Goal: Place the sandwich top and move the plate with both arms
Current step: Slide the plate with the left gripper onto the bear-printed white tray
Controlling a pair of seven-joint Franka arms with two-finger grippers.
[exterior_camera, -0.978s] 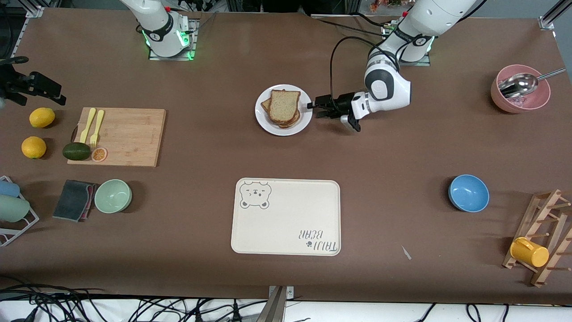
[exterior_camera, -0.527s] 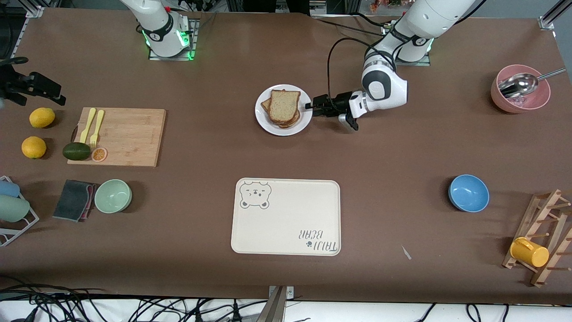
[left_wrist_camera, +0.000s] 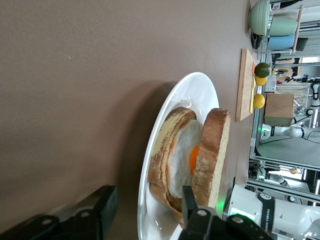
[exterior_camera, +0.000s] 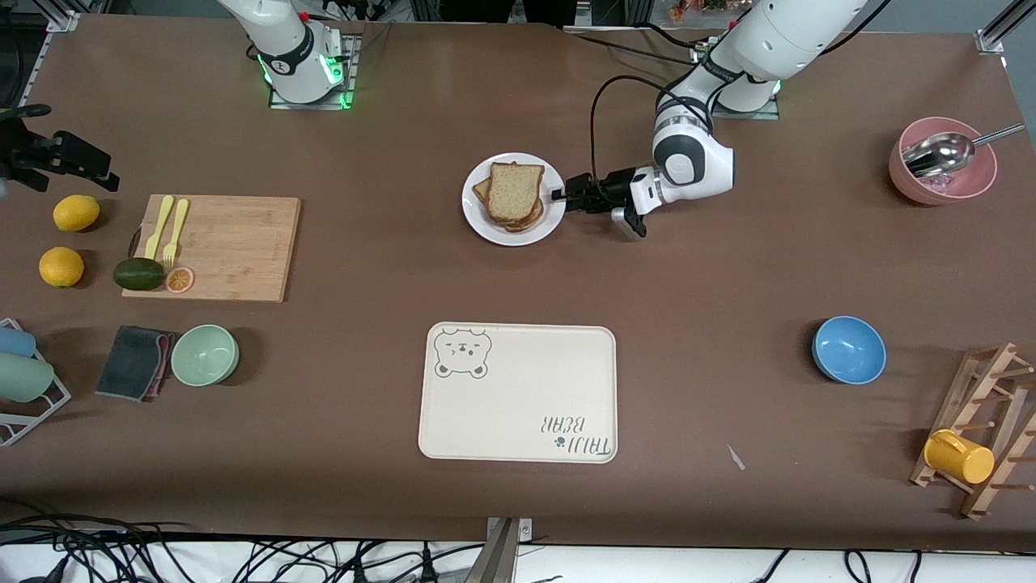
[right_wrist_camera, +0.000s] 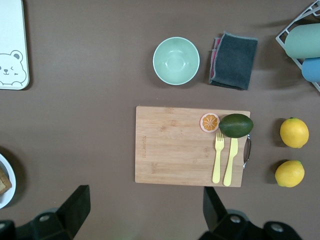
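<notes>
The right gripper (right_wrist_camera: pixel 145 220) is up over the table at the right arm's end, above the cutting board (right_wrist_camera: pixel 192 150), jaws spread wide and holding nothing; that arm waits.

The plate (exterior_camera: pixel 479 220) sits mid-table, farther from the front camera than the tray (exterior_camera: pixel 518 393). On it the top slice (exterior_camera: pixel 515 189), speckled tan with a darker crust, lies over the egg (left_wrist_camera: pixel 182 157) and the lower slice (left_wrist_camera: pixel 165 150), stacked a little askew.

The left gripper (exterior_camera: pixel 558 195) lies low at the plate's rim on the left arm's side. Its fingers (left_wrist_camera: pixel 192 212) straddle the rim, one over the plate and one outside it, part-way closed; whether they already pinch the rim cannot be told.
</notes>
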